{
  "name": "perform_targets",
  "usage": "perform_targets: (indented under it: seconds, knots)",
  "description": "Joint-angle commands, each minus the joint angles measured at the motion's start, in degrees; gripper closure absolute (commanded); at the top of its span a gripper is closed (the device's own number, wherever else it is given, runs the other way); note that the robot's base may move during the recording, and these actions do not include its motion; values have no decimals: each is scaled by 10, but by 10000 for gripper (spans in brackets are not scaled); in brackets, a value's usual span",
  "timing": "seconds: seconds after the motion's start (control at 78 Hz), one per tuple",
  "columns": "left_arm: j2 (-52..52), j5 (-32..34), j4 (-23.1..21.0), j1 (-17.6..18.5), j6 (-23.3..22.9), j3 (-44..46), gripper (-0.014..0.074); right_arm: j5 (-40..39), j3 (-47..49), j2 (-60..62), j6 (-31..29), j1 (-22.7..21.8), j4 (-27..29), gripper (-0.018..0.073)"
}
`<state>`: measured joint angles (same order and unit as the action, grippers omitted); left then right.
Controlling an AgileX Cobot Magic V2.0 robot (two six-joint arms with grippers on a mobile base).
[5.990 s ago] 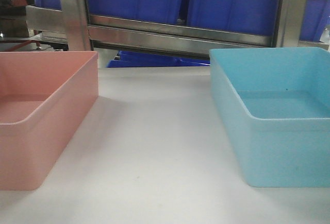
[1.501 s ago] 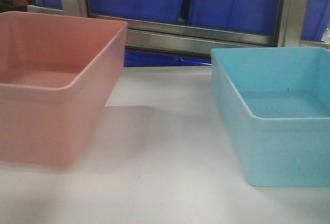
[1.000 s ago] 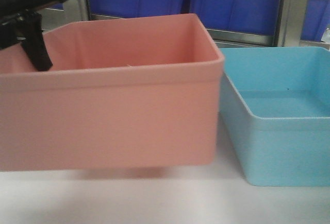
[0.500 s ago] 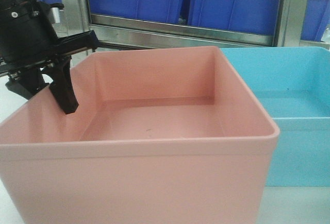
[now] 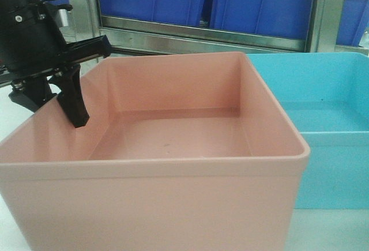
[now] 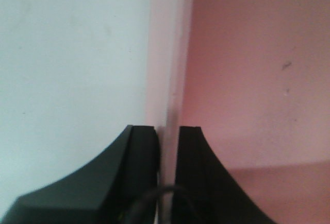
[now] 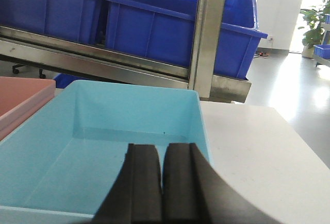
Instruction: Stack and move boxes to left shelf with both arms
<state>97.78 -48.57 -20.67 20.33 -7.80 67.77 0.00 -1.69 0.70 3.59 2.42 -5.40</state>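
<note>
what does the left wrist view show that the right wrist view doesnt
Only the left wrist view: the left gripper clamped on the pink box wall, one finger outside, one inside. Only the right wrist view: the right gripper, fingers together, in front of the open blue box, plus the dark blue bins on the steel rack and a plant at far right. Both: the pink box, just a rim corner in the right wrist view, and the white table.
</note>
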Motion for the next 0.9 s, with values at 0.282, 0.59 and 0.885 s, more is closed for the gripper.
perform_targets:
  seconds: [0.282,0.59,0.885]
  knots:
    - [-33,8,-35,4,-8,16,284,-54,13,10,-4,0,-6,510]
    - [-109,9,-31,4,43,16,260,-54,13,10,-4,0,-6,510]
    - [-237,203,-32,4,218,-64,260,-54,13,10,-4,0,-6,510]
